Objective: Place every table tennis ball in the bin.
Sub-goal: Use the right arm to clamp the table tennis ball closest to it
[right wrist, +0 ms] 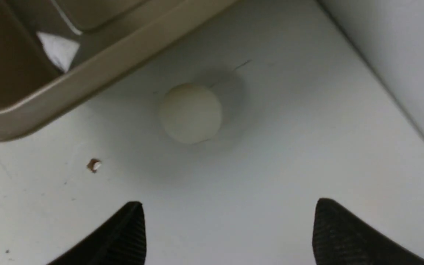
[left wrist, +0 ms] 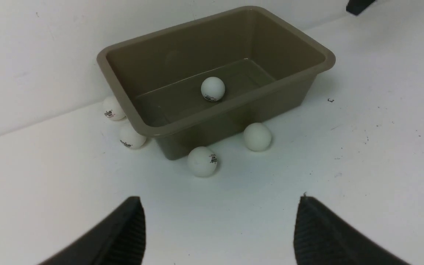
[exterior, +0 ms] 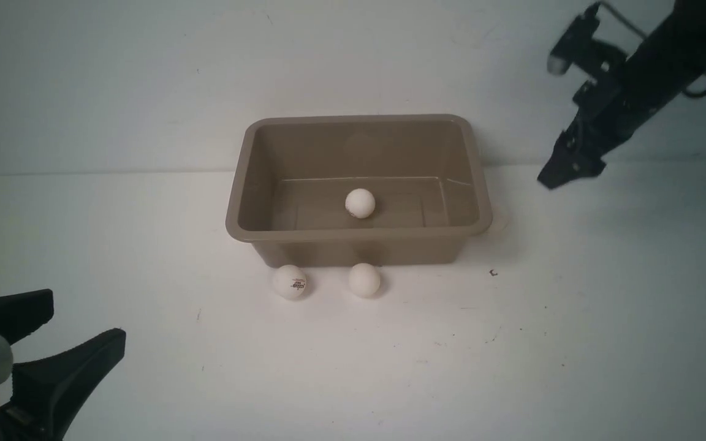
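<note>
Right pincer (right wrist: 228, 201), jaws apart, empty, hangs above a table tennis ball (right wrist: 190, 113) beside the bin (right wrist: 98, 73).
One ball (exterior: 360, 203) lies inside; two balls (exterior: 289, 282) (exterior: 364, 280) at its six o'clock; left pincer (left wrist: 218, 198) likewise apart.

taupe-brown bin (exterior: 359, 234), white table tennis balls (exterior: 360, 203), some with dark printed logos, white table (exterior: 512, 367)

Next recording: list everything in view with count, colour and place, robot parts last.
table tennis balls: six, white; one inside the bin, two before its near wall, two at its left end, one beside its rim near the wall.
bin: one, taupe, table centre.
table: one, white, under everything.
scrap: one, dark, right of the bin.
left gripper: one, black, open, near left.
right gripper: one, black, open, raised far right.
</note>
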Robot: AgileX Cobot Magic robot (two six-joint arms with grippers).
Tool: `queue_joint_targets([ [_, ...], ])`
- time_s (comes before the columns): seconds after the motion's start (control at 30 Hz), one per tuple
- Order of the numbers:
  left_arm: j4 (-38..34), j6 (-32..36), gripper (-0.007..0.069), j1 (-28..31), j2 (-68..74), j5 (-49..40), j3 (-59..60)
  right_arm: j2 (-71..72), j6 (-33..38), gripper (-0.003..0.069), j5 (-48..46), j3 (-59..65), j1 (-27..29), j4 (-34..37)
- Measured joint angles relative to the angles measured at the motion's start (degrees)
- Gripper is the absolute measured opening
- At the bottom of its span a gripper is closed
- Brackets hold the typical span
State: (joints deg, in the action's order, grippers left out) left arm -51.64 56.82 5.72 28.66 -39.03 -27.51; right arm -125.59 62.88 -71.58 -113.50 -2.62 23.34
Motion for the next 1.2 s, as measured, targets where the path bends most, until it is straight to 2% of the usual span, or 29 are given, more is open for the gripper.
queue_joint_targets([
  [0.2,0.0,0.5,0.0489,0.0,0.0,0.1,0.0,-0.9,7.5,0.0549,0.5,2.6,0.0,8.9],
  [0.47,0.0,1.5,0.0489,0.0,0.0,0.1,0.0,-7.0,13.4,0.0549,1.3,2.6,0.0,12.0],
  [1.0,0.0,1.5,0.0489,0.0,0.0,-0.1,0.0,-8.8,20.3,0.0549,6.8,2.6,0.0,14.9],
  [1.2,0.0,1.5,0.0489,0.0,0.0,-0.3,0.0,-8.8,20.7,0.0547,8.2,2.6,-1.1,14.3],
])
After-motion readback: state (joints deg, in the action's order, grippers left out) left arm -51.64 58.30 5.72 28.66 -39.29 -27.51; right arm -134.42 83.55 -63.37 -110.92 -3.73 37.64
